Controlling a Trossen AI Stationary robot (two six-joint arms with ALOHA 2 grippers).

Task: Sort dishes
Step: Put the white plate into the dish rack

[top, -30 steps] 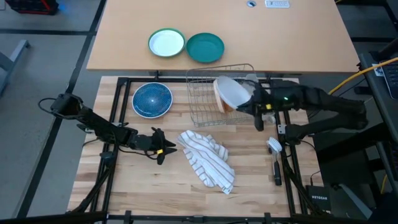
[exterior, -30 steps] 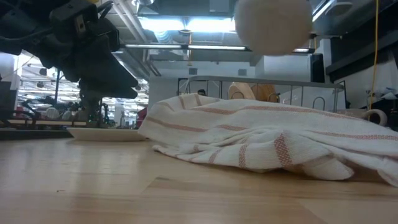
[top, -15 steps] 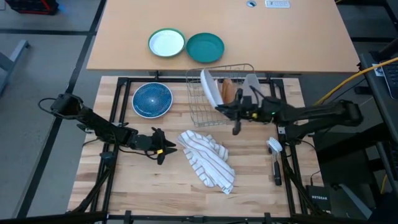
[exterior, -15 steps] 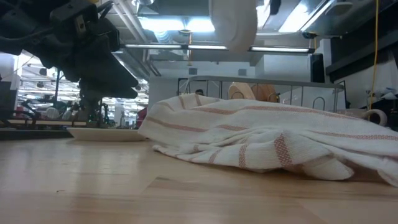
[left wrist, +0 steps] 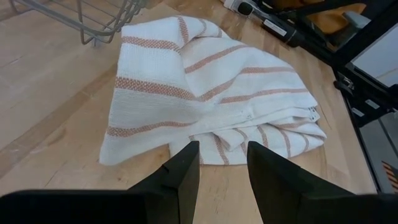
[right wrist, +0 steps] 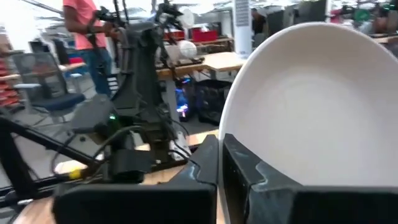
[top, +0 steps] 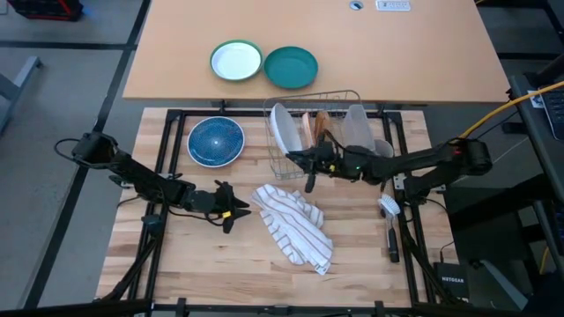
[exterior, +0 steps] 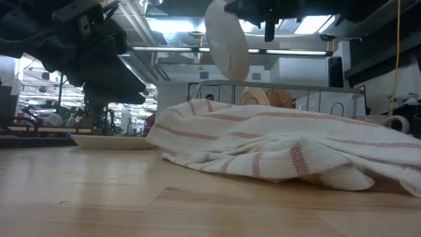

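The plain white plate (top: 281, 130) stands on edge in the air above the left part of the wire rack (top: 339, 95), held by my right gripper (top: 306, 162). In the low view this white plate (exterior: 227, 38) hangs high, above the rack's top rail (exterior: 316, 86). The tan-brown plate (top: 322, 122) stands on edge inside the rack. The dark blue plate (top: 216, 141) lies flat on the table; its pale underside (exterior: 112, 141) shows in the low view. My left gripper (top: 227, 211) waits open, low over the table, just left of the striped towel (top: 296, 225). My right gripper (right wrist: 221, 163) pinches the white plate by its rim (right wrist: 235, 134), one finger (right wrist: 202, 171) on each face. The fingers reach in about level from the table's right side. The plate is lifted clear of the table, upright on its edge, above the rack.
A striped towel (left wrist: 199, 87) lies bunched in the middle of the table. A dish brush (top: 389, 222) lies by the right edge. A teal plate (top: 291, 68) and a green-rimmed white plate (top: 236, 62) sit on the far tan table. A person (right wrist: 87, 31) stands in the room behind.
My right gripper has moved toward the table's left across the rack, carrying the white plate. The plate has turned from tilted, with its face showing from above, to upright on edge. It now stands over the rack's left part.
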